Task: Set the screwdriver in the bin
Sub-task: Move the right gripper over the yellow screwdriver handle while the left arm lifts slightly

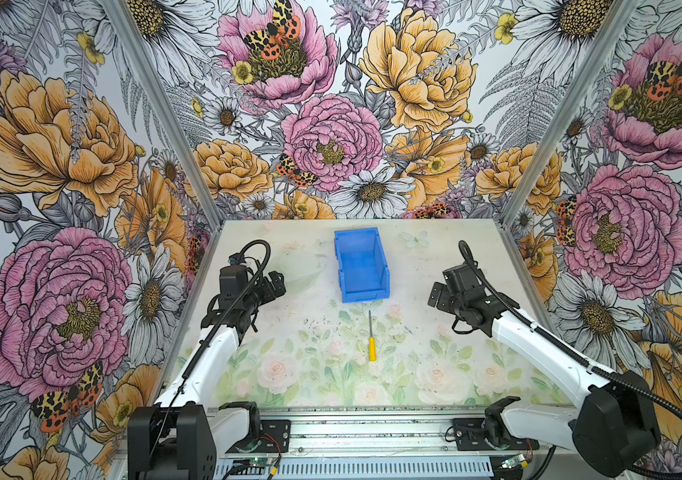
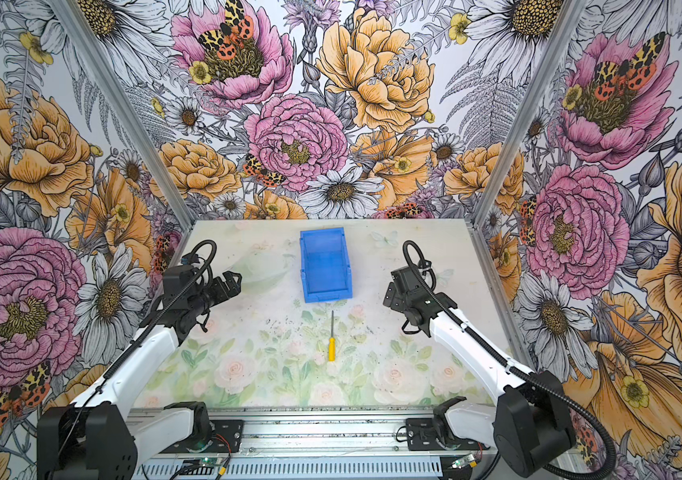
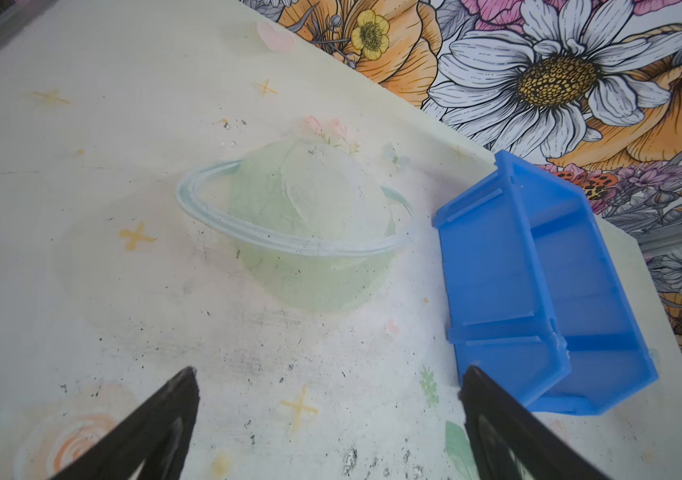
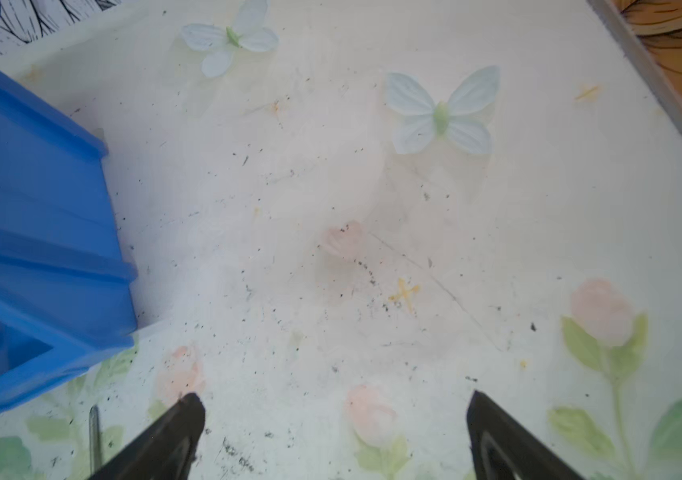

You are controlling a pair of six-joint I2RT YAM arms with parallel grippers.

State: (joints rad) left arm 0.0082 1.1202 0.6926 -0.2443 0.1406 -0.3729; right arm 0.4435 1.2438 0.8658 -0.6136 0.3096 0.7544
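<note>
The screwdriver (image 1: 371, 336) lies flat on the worktop (image 1: 435, 374), near the middle, just off the bin (image 1: 362, 266) at its six o'clock side. Its thin dark shaft points toward twelve o'clock, at the bin's low front lip, and its yellow handle sits at the six o'clock end. Nothing touches it.

The left gripper (image 3: 327, 432) hangs at about nine o'clock from the bin, its jaws spread wide with nothing between them. The right gripper (image 4: 335, 436) hangs at about three o'clock, its jaws likewise wide apart and empty; only the shaft tip shows at the edge of its wrist view.

The tool looks light and stiff, so it should lift without sagging or needing much squeeze. The shaft is thin, round and probably slick, easy to roll out from between the jaws. The handle is thicker and likely the better hold, taken across its width near the middle, with the jaws closing from the three and nine o'clock sides. Because it lies low on the worktop, the fingertips would have to come nearly down to the surface.
</note>
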